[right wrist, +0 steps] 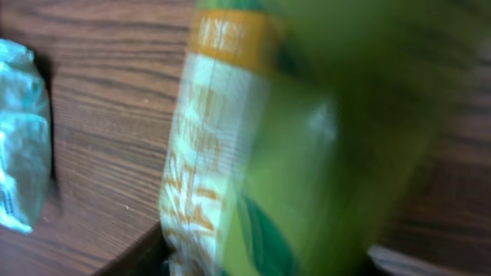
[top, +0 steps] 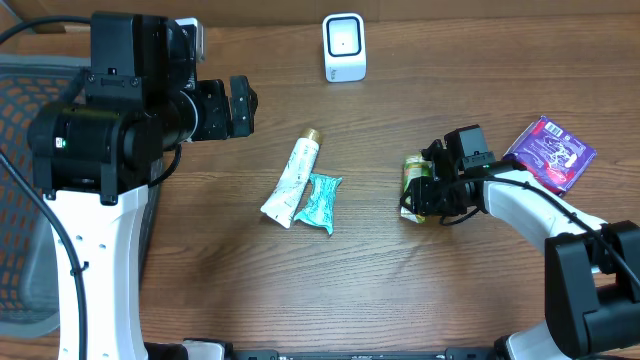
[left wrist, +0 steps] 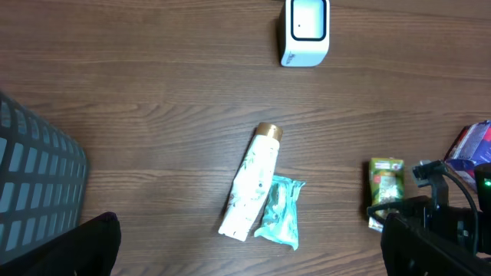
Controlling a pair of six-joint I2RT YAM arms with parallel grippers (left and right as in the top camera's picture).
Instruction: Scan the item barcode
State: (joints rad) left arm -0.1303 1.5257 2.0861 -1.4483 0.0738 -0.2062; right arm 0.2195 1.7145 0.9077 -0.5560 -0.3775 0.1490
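Wood-grain table (top: pixel 220 270), glossy green packet (top: pixel 414 178)

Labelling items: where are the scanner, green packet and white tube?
scanner (top: pixel 344 45), overhead view, front face
green packet (left wrist: pixel 386 184), left wrist view, printed face
white tube (top: pixel 293 178), overhead view, mid-body

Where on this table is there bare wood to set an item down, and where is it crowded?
Bare wood runs along the near edge, below the white tube and teal packet, and between the scanner and purple packet. Crowded: mid-table, where tube and teal packet lie together, and around the right gripper at the green packet.
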